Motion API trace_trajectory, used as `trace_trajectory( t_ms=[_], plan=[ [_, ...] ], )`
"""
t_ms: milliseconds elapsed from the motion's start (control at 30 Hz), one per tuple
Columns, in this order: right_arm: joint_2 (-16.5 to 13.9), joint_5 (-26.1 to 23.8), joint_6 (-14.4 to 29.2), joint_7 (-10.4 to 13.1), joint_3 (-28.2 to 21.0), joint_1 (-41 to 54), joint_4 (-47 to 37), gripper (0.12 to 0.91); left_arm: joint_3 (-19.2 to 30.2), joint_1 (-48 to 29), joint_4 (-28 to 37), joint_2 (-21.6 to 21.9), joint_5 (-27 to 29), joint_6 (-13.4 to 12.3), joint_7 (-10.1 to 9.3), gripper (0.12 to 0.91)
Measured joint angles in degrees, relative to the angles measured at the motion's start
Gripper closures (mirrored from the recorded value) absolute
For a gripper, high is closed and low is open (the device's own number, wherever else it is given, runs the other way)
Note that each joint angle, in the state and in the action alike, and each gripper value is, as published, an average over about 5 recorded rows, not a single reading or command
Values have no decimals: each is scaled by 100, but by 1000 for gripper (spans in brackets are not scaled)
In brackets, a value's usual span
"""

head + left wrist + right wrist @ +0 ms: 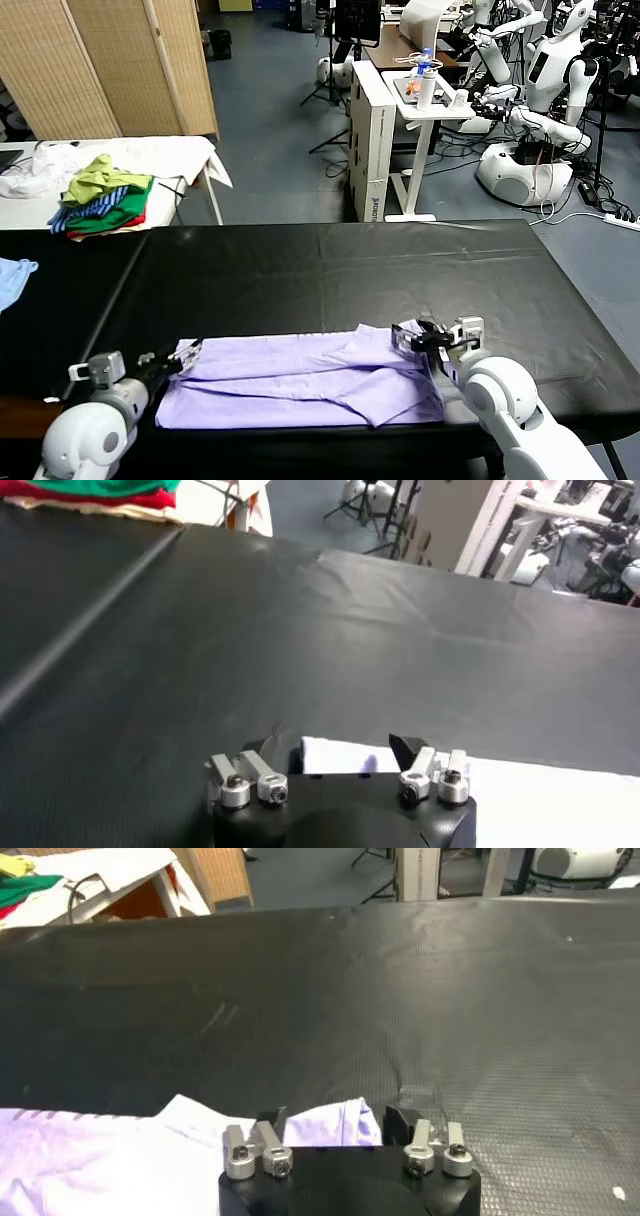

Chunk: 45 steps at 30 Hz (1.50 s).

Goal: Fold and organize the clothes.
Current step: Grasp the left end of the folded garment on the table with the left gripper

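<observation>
My left gripper (185,353) sat nearest me at the near left of the black table (330,260), its fingers spread around the far left corner of the T-shirt (300,380), with cloth lying between the pads but not yet pinched. I had it there because that corner is one end of the edge I meant to lift. My right gripper (415,337) was at the matching far right corner, jaws likewise parted with a bunched fold of lavender fabric between them; in its wrist view the fold (330,1123) filled the gap from finger to finger. The shirt itself lay flat along the table's near edge, already narrowed into a long band, plain face up, stretched between my two hands. I judged that taking both far corners together would let me draw that edge toward me evenly, keeping the fold square. The striped and green pile (105,200) on the side table stayed well apart, out of the way.
</observation>
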Motion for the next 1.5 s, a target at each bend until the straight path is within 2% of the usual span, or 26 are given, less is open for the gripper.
trace_trajectory(
  t_ms=[67,100,267,333,367,467,567,667,733,833,933,1033,1133,1233,1333,1500],
  plan=[
    [20,-23,1,-9,16,-15,-3,435,-3,4,19,-8,-2,-20,4,366],
    [33,-37,1,-11,22,-20,-5,483,-3,7,23,-10,-3,-27,6,432],
    [109,-210,0,4,55,-54,-14,766,-1,11,34,-21,6,-50,13,735],
    [144,-314,1,29,67,-80,-19,833,3,-5,47,-32,32,-81,18,836],
    [163,-353,3,41,76,-95,-21,849,6,-19,59,-37,54,-104,24,856],
    [211,-401,26,48,107,-141,-12,864,17,-75,109,-53,127,-172,56,881],
    [224,-386,52,1,144,-175,21,842,34,-113,142,-74,192,-197,119,883],
    [206,-345,34,-98,192,-203,78,720,54,-107,137,-114,315,-216,193,883],
    [171,-302,25,-163,245,-227,138,590,57,-84,112,-139,394,-224,213,883],
    [100,-199,36,-233,344,-279,248,400,20,-17,41,-150,439,-224,215,817],
    [11,-87,55,-290,473,-355,376,229,-71,76,-72,-142,440,-224,212,646],
    [-93,8,79,-330,648,-466,529,137,-204,196,-234,-164,429,-232,207,456],
    [-196,89,107,-365,855,-600,688,121,-356,365,-421,-254,445,-266,254,269],
    [-291,132,144,-411,1074,-757,842,119,-476,575,-587,-426,572,-340,391,153],
    [-351,153,177,-437,1267,-912,979,118,-520,768,-682,-653,762,-430,518,127],
    [-351,162,206,-446,1452,-1107,1173,118,-574,961,-732,-1023,916,-545,624,124]
  ],
)
